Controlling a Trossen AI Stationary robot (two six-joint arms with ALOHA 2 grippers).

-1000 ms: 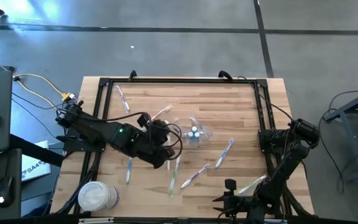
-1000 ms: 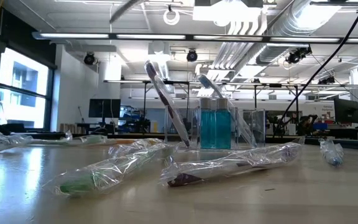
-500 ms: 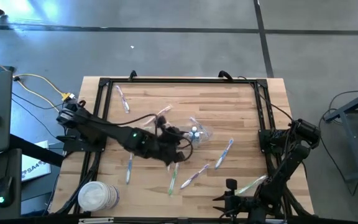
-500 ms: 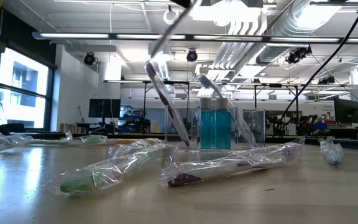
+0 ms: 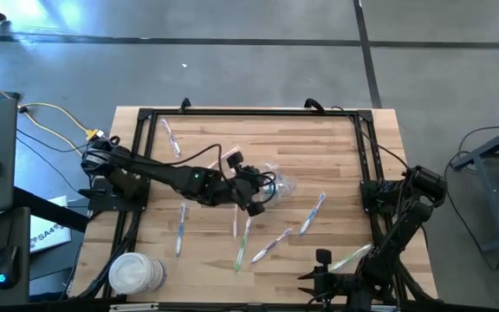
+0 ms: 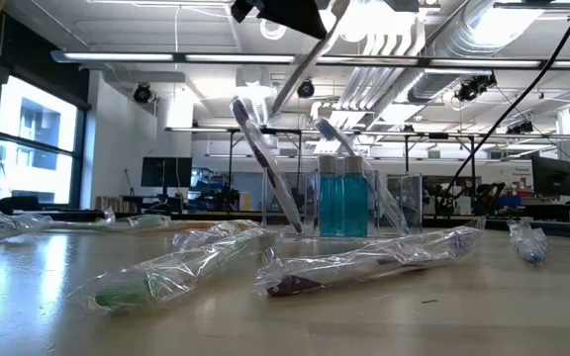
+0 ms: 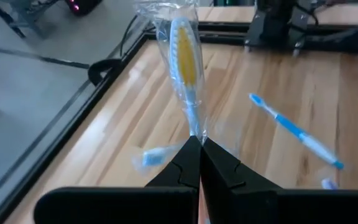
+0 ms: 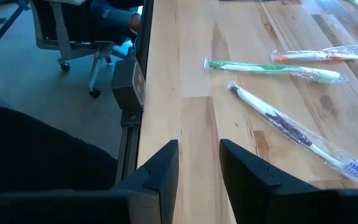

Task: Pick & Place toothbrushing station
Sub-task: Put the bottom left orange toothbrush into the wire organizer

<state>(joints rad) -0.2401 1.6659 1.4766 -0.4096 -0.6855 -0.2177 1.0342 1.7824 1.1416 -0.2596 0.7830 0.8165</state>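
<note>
Fig.: left gripper (image 7: 199, 146) over the table's (image 5: 336, 147) centre, jaws pinched fully together on a plastic-wrapped toothbrush (image 7: 185, 68), yellow bristle head up in the left wrist view. Grip sits on the neck, just below the head; brush stands off the wood, tilted slightly. In the high view the left gripper (image 5: 251, 186) is just beside the clear container (image 5: 275, 184), which holds blue-liquid tubes (image 6: 344, 203) and leaning brushes, per the low view.

Right gripper (image 8: 199, 162): parked at the table's near right edge, fingers apart w/ a gap, nothing between them.

Other brushes: a blue one (image 7: 294, 129) loose on the wood beyond the held brush; wrapped ones (image 6: 364, 262) lying flat, foreground of the low view; a green one (image 8: 269, 67) and a white one (image 8: 297, 134) near the right arm.

Handling (judgement): brush is light, slim, stiff along its length; wrapper is thin, crinkly film, likely slippery, so the brush may slide or swivel inside a grip taken on loose film alone. Best hold: across the handle's solid mid or lower section, film squeezed flat against the plastic, not on the flared wrapper end. An end hold gives reach into the container but lets the head swing. Container looks light & thin-walled; a knock from the brush tip could shift or tip it.
</note>
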